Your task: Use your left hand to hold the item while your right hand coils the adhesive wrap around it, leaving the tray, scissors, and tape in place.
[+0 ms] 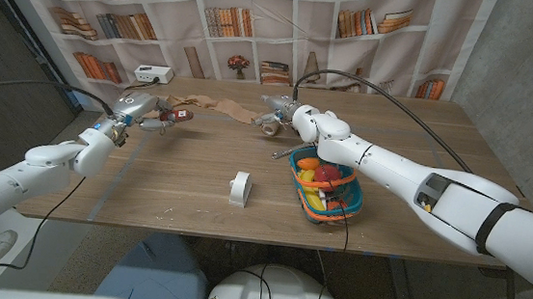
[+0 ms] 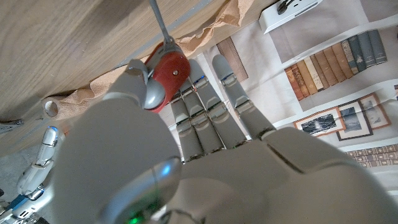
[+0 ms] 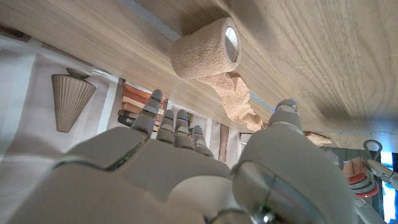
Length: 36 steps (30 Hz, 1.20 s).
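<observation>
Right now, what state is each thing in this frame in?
left hand: holds the red-handled tool, lifted off the table.
right hand: by the wrap roll, open, not gripping it.
wrap roll: on the table, partly unrolled, a crumpled tan strip trailing toward the tool.
tray: on the table, filled with colourful items.
tape: standing on edge, untouched.

Wrap roll sits near the table's far edge around the middle, its loose strip trailing left toward the left hand, the tray is right of center, and the tape stands left of the tray.
</observation>
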Each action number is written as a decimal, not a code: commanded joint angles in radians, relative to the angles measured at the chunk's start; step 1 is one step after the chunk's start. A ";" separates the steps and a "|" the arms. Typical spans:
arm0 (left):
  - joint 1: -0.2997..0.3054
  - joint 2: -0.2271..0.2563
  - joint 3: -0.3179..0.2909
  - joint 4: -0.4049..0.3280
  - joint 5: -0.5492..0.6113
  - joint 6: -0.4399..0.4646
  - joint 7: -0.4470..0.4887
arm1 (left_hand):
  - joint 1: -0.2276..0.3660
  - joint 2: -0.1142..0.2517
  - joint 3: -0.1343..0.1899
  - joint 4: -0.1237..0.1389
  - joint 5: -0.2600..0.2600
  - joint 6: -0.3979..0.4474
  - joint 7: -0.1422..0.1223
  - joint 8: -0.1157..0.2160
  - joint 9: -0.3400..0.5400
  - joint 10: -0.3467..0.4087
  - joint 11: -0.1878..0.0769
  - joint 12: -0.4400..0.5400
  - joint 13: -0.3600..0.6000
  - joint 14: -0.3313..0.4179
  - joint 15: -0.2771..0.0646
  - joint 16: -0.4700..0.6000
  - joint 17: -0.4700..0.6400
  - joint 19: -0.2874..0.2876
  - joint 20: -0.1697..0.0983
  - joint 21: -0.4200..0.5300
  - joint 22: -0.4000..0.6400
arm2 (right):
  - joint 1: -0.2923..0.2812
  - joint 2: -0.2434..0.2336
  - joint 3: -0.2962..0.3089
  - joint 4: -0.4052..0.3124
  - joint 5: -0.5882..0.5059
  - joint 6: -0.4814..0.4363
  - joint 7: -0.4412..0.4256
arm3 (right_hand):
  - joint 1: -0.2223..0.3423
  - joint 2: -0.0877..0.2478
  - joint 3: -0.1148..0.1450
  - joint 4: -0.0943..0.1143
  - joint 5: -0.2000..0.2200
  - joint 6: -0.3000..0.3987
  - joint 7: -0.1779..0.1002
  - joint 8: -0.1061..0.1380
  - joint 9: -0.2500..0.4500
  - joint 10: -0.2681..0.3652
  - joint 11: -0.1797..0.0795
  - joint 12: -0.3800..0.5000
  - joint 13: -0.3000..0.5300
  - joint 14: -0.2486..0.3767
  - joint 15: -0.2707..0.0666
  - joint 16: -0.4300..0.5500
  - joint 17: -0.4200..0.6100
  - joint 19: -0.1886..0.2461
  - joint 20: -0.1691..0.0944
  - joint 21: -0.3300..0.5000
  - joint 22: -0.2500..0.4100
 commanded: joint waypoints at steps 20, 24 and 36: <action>0.030 0.018 -0.014 -0.027 -0.013 0.017 -0.004 | 0.183 0.193 -0.003 0.001 0.005 0.037 -0.029 0.002 0.003 0.010 -0.003 0.004 0.006 0.009 -0.001 -0.005 0.006 -0.008 -0.001 0.012 0.001 | 0.022 0.021 -0.025 0.058 0.027 -0.003 -0.001 | 0.057 -0.002 0.021 0.001 0.003 -0.018 0.091 -0.002 0.003 -0.030 0.008 -0.007 0.003 0.025 0.009 0.007 0.000 0.050 -0.005 0.014 0.002; 0.036 0.021 -0.017 -0.032 -0.015 0.022 -0.003 | 0.183 0.194 -0.003 0.002 0.005 0.038 -0.030 0.001 0.003 0.010 -0.002 0.004 0.006 0.009 -0.001 -0.006 0.005 -0.008 0.000 0.013 0.001 | 0.024 0.024 -0.032 0.067 0.025 -0.004 -0.002 | 0.058 -0.002 0.021 0.002 0.002 -0.017 0.091 -0.001 0.003 -0.035 0.008 -0.009 0.003 0.024 0.009 0.005 0.000 0.051 -0.004 0.014 0.002; 0.045 0.022 -0.022 -0.037 -0.018 0.022 -0.003 | 0.183 0.193 -0.002 0.001 0.005 0.036 -0.031 -0.001 0.003 0.009 -0.002 0.002 0.005 0.007 -0.001 -0.008 0.005 -0.011 0.001 0.016 0.000 | 0.029 0.034 -0.042 0.090 0.029 -0.012 -0.001 | 0.079 0.001 0.030 0.004 0.003 -0.031 0.090 -0.006 0.003 -0.036 -0.014 -0.007 0.001 0.043 -0.018 0.010 0.001 0.043 -0.003 0.006 0.002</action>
